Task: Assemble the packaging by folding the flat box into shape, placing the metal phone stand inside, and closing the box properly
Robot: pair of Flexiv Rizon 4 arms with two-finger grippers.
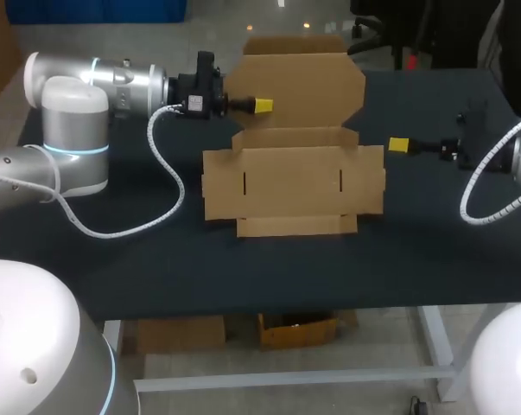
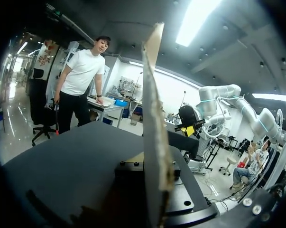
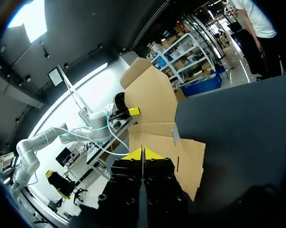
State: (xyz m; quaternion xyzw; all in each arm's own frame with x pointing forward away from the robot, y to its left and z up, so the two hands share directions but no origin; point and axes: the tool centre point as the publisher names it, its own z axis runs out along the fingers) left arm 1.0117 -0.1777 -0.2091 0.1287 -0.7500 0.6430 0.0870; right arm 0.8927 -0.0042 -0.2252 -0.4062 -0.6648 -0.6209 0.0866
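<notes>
Box (image 1: 293, 190) is laid flat mid-table (image 1: 113, 259), w/ rear flap (image 1: 295, 86) raised upright. Flap's L edge is pinched by L end effector (image 1: 262, 105); in L wrist view the cardboard is seen edge-on, rising from the end effector. R end effector (image 1: 399, 145), tips pressed together, is held just beside box's R edge; contact can't be told.

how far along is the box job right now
Early. Done: nothing finished; most of the box lies flat on the table. In hand: the left gripper holds its rear panel raised. The right gripper is shut beside it. Left: folding the walls, the stand (not in view), closing.
</notes>
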